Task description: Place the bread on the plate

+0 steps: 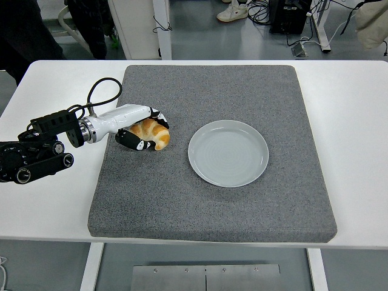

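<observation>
A golden-brown bread roll (151,133) lies on the grey mat (212,200), left of the pale grey plate (228,153). My left hand (145,127), white with black fingertips, is closed around the roll: the fingers curl over its top and far side, the thumb presses its near side. The plate holds nothing. My left arm comes in from the left edge over the white table. No right arm shows.
The mat covers most of the white table (357,139). A black cable (100,91) loops above my left forearm. Behind the table are dark legs, a white post, cables and shoes on the floor.
</observation>
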Controlling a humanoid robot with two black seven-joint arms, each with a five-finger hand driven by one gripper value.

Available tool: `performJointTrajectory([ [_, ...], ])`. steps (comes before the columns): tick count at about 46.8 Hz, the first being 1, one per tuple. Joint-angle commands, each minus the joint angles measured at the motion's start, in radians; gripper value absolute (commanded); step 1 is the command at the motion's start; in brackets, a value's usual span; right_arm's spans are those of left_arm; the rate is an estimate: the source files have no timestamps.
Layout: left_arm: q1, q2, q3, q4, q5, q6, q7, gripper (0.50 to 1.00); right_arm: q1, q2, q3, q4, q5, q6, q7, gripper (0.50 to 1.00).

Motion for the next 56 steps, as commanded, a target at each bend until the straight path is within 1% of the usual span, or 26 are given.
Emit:
performJointTrajectory([
  [1, -0.007, -0.001, -0.005, 0.019, -0.007, -0.003, 0.000, 0.500, 0.000, 0.000, 0.000, 0.000, 0.000, 0.000, 0.000, 1.000],
  [7, -0.023, 0.000, -0.005, 0.030, -0.069, -0.009, -0.002, 0.500, 0.000, 0.000, 0.000, 0.000, 0.000, 0.000, 0.000, 1.000],
  [11, -0.046, 0.006, -0.004, 0.031, -0.083, -0.009, -0.002, 0.500, 0.000, 0.000, 0.000, 0.000, 0.000, 0.000, 0.000, 1.000],
  [24, -0.172, 0.066, -0.005, 0.031, -0.085, -0.018, -0.002, 0.500, 0.000, 0.000, 0.000, 0.002, 0.000, 0.000, 0.001, 1.000],
  [32, -0.253, 0.075, -0.007, 0.031, -0.085, -0.061, 0.001, 0.500, 0.000, 0.000, 0.000, 0.002, 0.000, 0.000, 0.000, 1.000],
  [35, -0.282, 0.074, -0.007, 0.031, -0.086, -0.069, 0.001, 0.500, 0.000, 0.000, 0.000, 0.002, 0.000, 0.000, 0.001, 1.000],
  [44, -0.382, 0.057, -0.008, 0.031, -0.085, -0.107, 0.001, 0.500, 0.000, 0.000, 0.000, 0.002, 0.000, 0.000, 0.001, 1.000],
  [50, -0.432, -0.007, -0.011, 0.031, -0.085, -0.130, -0.010, 0.500, 0.000, 0.000, 0.000, 0.002, 0.002, 0.000, 0.001, 1.000],
  [56, -0.442, -0.069, -0.025, 0.028, -0.080, -0.129, -0.023, 0.500, 0.001, 0.000, 0.002, 0.002, 0.002, 0.000, 0.001, 1.000],
])
